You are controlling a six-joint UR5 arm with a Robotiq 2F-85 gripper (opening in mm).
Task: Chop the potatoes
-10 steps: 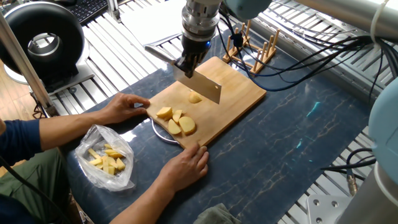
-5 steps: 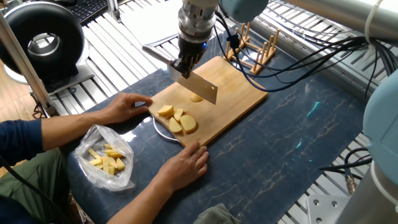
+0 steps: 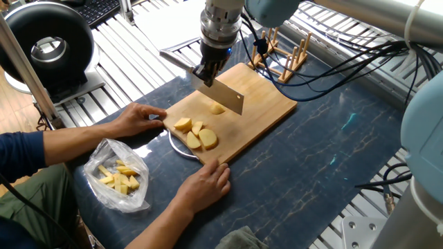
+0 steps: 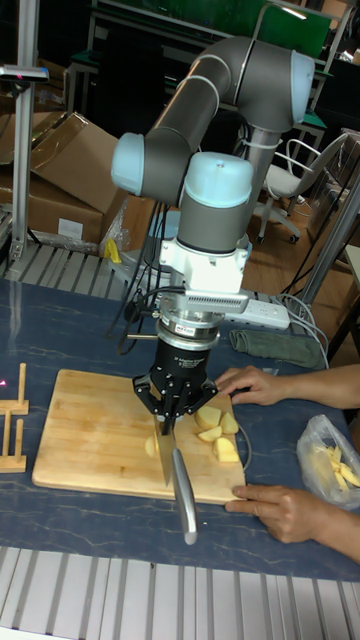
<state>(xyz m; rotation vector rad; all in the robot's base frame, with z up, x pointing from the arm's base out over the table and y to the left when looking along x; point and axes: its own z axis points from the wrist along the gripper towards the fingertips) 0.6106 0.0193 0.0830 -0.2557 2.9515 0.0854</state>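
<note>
Several pale yellow potato pieces point(image 3: 196, 134) point(image 4: 218, 429) lie grouped at the near-left end of a wooden cutting board point(image 3: 266, 111) point(image 4: 90, 430). One small potato piece point(image 3: 217, 108) sits alone mid-board, just under the blade. My gripper point(image 3: 207, 72) point(image 4: 170, 420) is shut on the blade of a cleaver point(image 3: 225, 97) point(image 4: 181, 488), near its handle, held just above the board over the lone piece.
A person's two hands point(image 3: 142, 117) point(image 3: 206, 181) steady the board's left corner and front edge. A clear plastic bag of yellow pieces point(image 3: 120, 175) lies at the front left. A wooden rack point(image 3: 284, 55) stands behind the board. A metal loop handle point(image 3: 177, 147) pokes out from the board's end.
The cleaver barely moved. The hands and potato pieces stayed put.
</note>
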